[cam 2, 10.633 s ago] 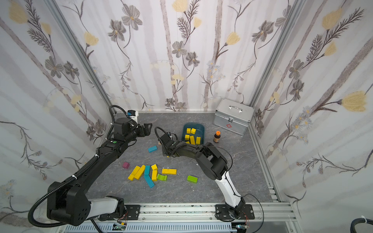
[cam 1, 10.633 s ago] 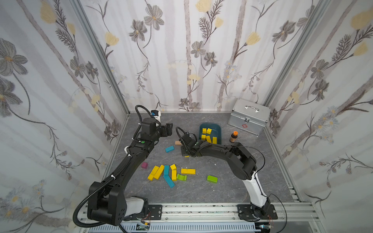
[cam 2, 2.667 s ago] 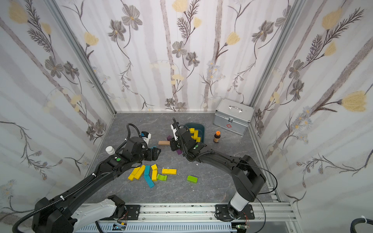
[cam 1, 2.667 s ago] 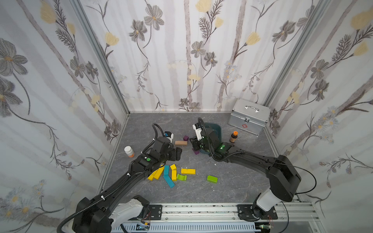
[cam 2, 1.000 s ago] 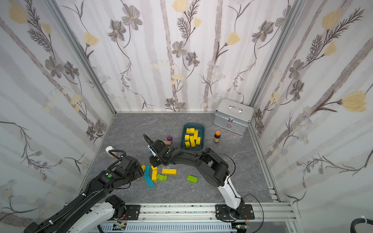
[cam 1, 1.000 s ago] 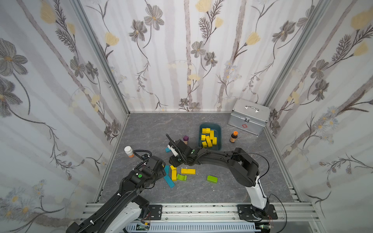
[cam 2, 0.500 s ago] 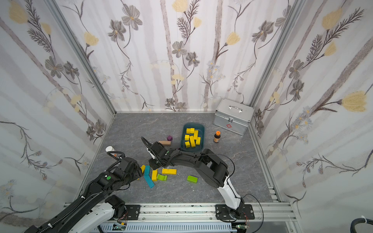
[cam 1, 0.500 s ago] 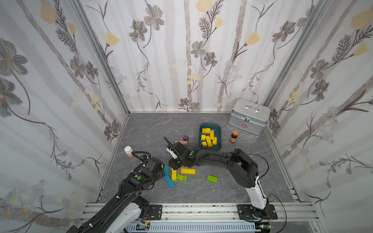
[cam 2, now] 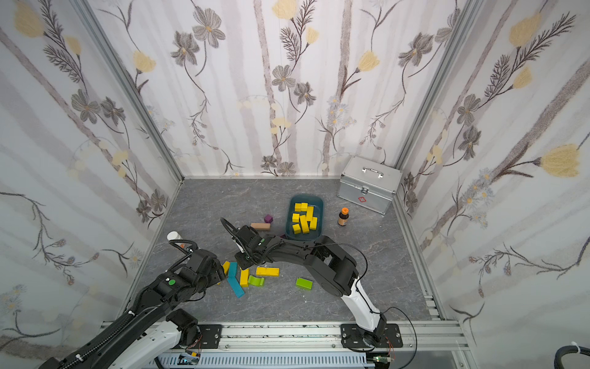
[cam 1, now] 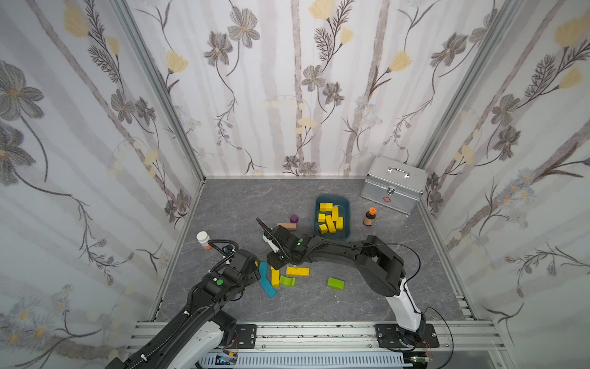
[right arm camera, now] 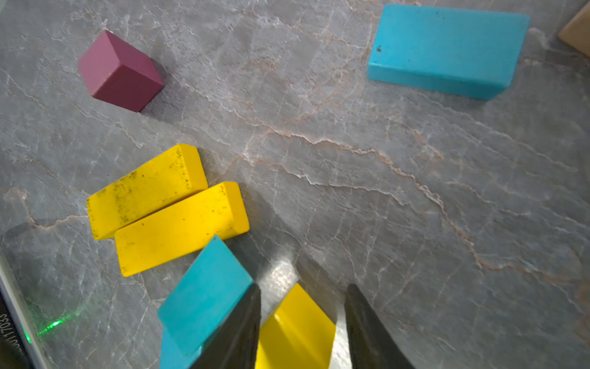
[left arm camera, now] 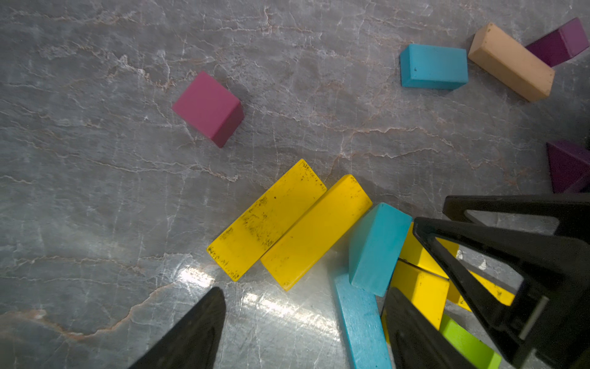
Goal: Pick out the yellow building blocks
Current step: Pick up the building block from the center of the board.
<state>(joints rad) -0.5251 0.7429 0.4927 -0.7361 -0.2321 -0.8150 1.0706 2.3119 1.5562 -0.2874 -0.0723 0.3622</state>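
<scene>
Overhead, the contact is hard to read: the left tool [cam 1: 254, 274] sits tucked beneath its own wrist housing and the right tool [cam 1: 275, 264] points down into the pile, so no fingertips show in either top view. The left arm also covers two yellow bars [cam 2: 226, 267]; only a sliver peeks out beside a teal block [cam 2: 232, 269]. A magenta cube [left arm camera: 207, 107] shows only in the wrist views, apart from the pile.

Right wrist view now: the right tool is part open, astride a yellow block [right arm camera: 297, 329] whose near end the frame cuts off. One finger [right arm camera: 236, 329] overlaps that block's edge and the teal block's corner; along the other finger a bright strip of desk [right arm camera: 415, 191] shows. Straddling, then, not clamped, and I can't say either finger truly touches.

Left wrist view: the left tool [left arm camera: 305, 290] gapes wide and holds nothing, the two yellow bars lying side by side on the desk just ahead of the gap. One of its fingers [left arm camera: 415, 338] masks part of the pile.

And the yellow building blocks [cam 1: 330, 219]? A batch sits in the teal tray [cam 1: 340, 235] toward the back right, a loose yellow bar [cam 1: 297, 271] lies flat just beside the right tool, and the rest are in the pile between both tools.
</scene>
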